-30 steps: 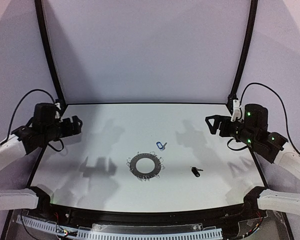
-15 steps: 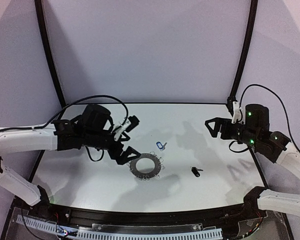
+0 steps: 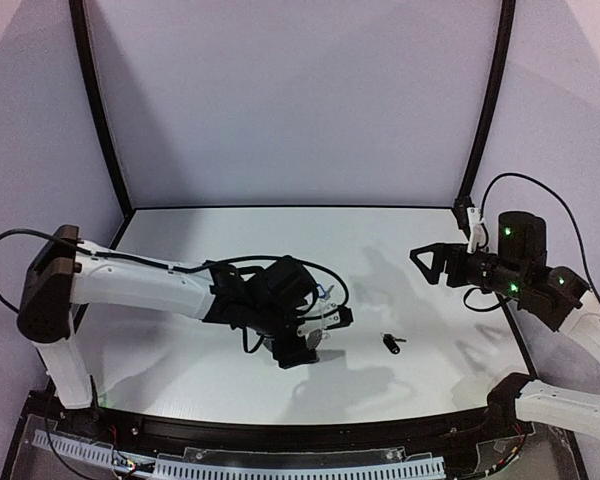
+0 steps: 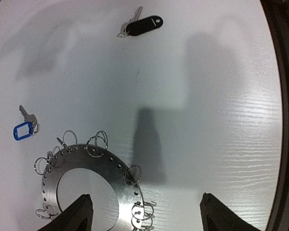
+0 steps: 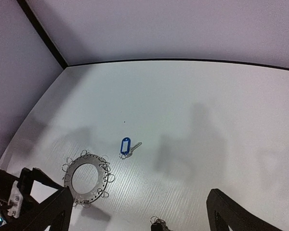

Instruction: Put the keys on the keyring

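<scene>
While the left gripper hangs with jaws spread over the flat dark-grey metal keyring, the left wrist view shows the blue-tagged silver key at its 10 o'clock. The black-headed key lies at 12 o'clock. The right gripper is spread, empty.

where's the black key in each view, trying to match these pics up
Top external: the black key lies on the table, right of centre, towards the near edge.
Left wrist: upper middle, well above the keyring in the picture.
Right wrist: cut off by the bottom edge, just right of centre.
Shared landmark: the blue-tagged key, clear in both wrist views; it is hard to make out in the top view.
</scene>
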